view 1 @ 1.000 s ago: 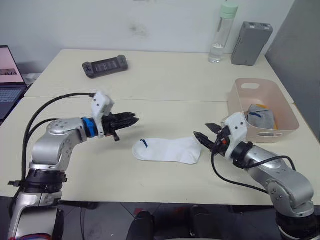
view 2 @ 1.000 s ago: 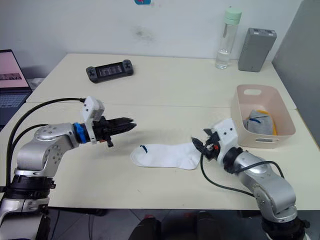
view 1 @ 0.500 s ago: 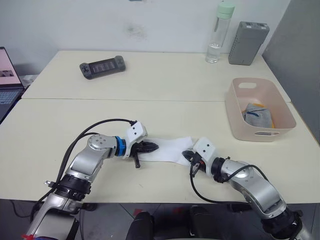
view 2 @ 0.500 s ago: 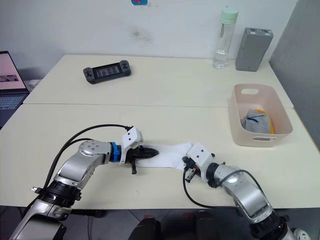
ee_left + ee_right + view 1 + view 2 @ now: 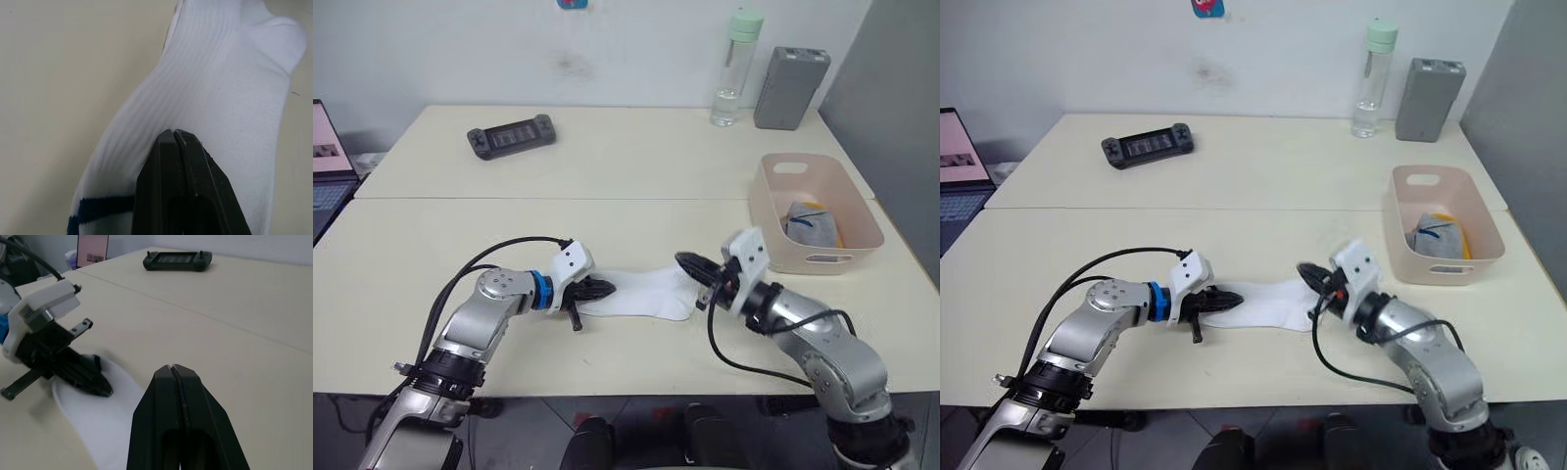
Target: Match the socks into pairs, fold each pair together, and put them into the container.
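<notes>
left eye view, read from left to right: laptop edge at the far left of the cream table; black handheld game controller farther back. near the front edge, left gripper lying low on the table, fingers pressed together on the dark-trimmed cuff end of a white sock. sock stretched flat across the middle, its toe end rising slightly toward the right gripper, whose fingers look pressed together; whether they pinch the fabric cannot be told. farther right, pale pink container with a grey sock bundle inside and a bit of orange beside it. at the back, clear water bottle and grey box.
</notes>
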